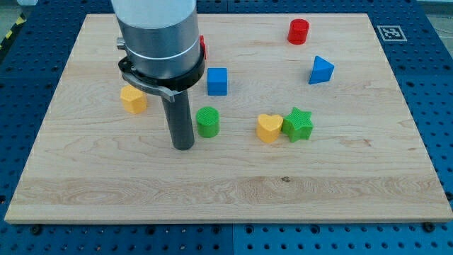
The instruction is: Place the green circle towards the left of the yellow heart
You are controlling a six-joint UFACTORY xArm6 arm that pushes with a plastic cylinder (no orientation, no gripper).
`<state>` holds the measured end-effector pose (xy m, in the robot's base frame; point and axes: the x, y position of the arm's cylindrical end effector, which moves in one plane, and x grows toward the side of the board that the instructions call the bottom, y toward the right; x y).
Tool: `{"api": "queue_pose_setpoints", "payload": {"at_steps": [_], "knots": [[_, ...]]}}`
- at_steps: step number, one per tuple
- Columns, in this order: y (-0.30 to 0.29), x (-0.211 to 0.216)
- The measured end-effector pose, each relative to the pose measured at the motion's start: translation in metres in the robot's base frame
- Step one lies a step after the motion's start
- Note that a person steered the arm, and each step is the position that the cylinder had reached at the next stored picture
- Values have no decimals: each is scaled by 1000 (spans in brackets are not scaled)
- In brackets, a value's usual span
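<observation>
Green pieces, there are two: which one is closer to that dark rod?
The green circle, the round one right beside my tip on the view's right. The green star sits farther right, past the yellow heart and touching it.

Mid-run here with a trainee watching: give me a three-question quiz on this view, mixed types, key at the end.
1. True or false: my tip is at the view's left of the green circle.
2. Which block touches the yellow heart? A) green star B) blue cube C) red cylinder
3. Fill in: the blue triangle lies toward the view's ____ of the blue cube.

Key: 1 true; 2 A; 3 right.
</observation>
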<state>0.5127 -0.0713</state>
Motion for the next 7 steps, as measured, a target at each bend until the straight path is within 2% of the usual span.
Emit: {"api": "queue_pose_setpoints", "payload": {"at_steps": [7], "knots": [[4,-14]]}}
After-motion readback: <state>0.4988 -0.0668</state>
